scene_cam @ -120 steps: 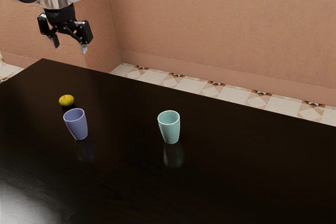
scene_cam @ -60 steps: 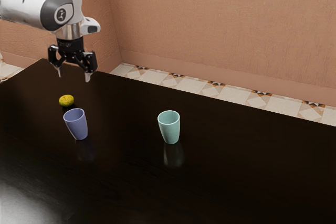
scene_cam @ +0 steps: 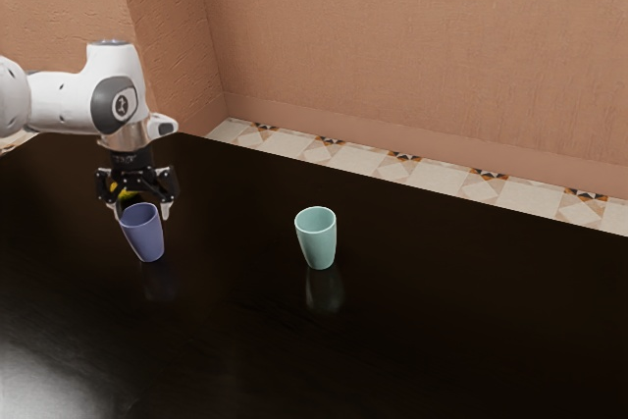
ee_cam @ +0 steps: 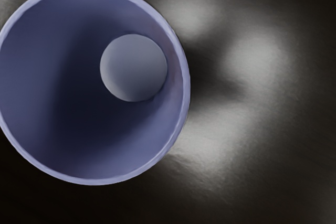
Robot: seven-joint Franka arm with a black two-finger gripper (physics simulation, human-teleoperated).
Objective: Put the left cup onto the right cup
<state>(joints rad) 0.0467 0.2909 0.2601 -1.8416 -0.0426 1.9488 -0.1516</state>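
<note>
**A:** quick q, where's the purple cup (scene_cam: 143, 235) relative to the end effector (scene_cam: 138, 206) right now?

**B:** Directly underneath it. The cup stands upright on the bench (scene_cam: 442, 321), mouth up, so its long axis runs straight up toward the hand. The wrist view looks right down into it (ee_cam: 63, 129), bottom and all.

**A:** and the fingers?

**B:** Spread wide, holding nothing. The tips sit at about rim height, one on each side of the cup. Can't tell if either one is actually touching the rim.

**A:** the other cup?

**B:** The green cup (scene_cam: 316, 236) is well off to the side of the end effector, toward the exterior view's right, also upright. My guess is a short drop, then a squeeze.
</note>
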